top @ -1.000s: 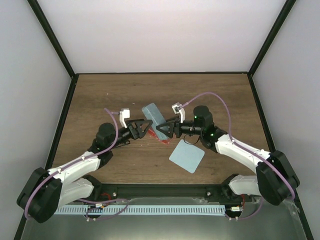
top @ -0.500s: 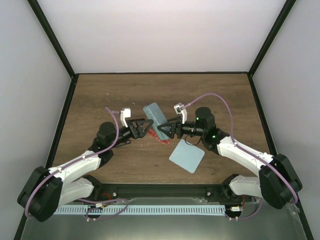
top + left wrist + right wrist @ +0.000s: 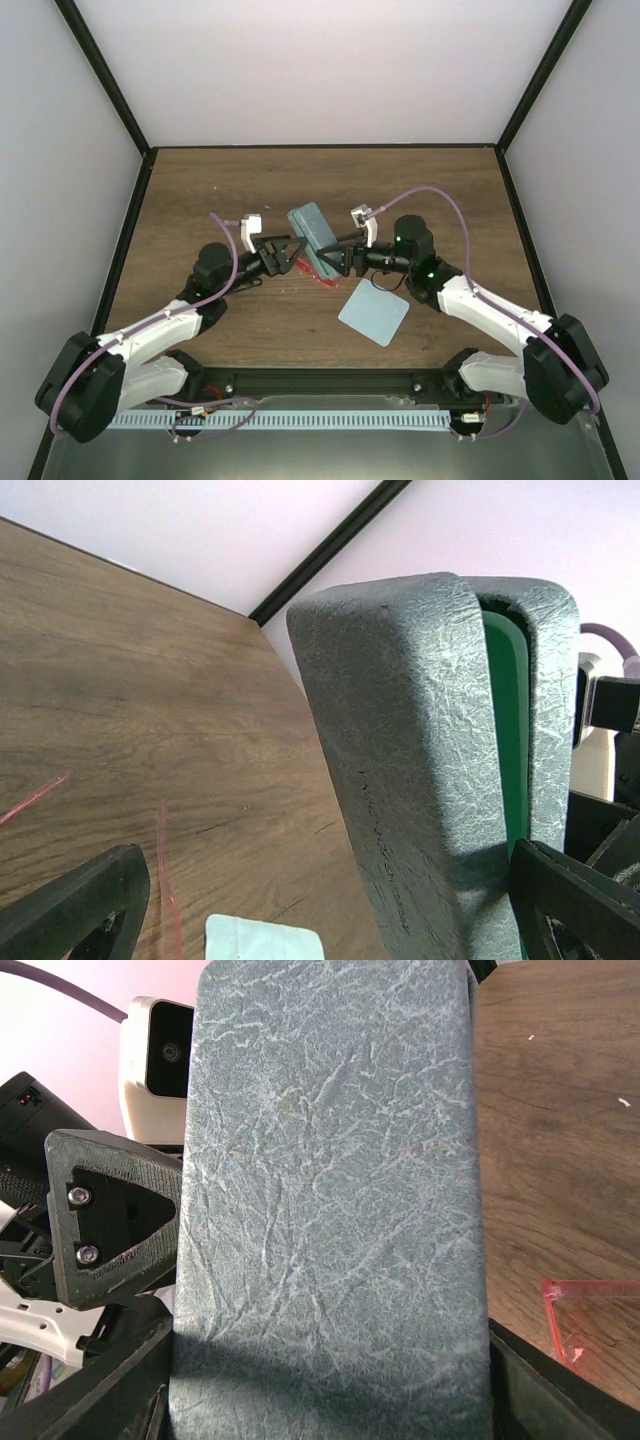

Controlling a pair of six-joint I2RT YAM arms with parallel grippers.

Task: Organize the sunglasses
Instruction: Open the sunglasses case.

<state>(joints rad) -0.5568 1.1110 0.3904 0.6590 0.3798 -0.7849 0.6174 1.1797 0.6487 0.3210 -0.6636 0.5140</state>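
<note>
The sunglasses (image 3: 318, 279) lie on the table (image 3: 200, 190) just beneath my hands. They look light, thin-armed and probably fragile, so I'd pinch the frame gently at the bridge. My right hand (image 3: 330, 262) clamps the case (image 3: 310, 225). My left hand (image 3: 290, 255) gapes wide beside it, holding nothing.

Robot lab enclosure, white panels (image 3: 320, 70), black frame (image 3: 107, 75), wooden tabletop (image 3: 200, 190)

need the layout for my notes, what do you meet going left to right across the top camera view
left hand -> grey-blue case -> right hand -> light blue cloth
</note>
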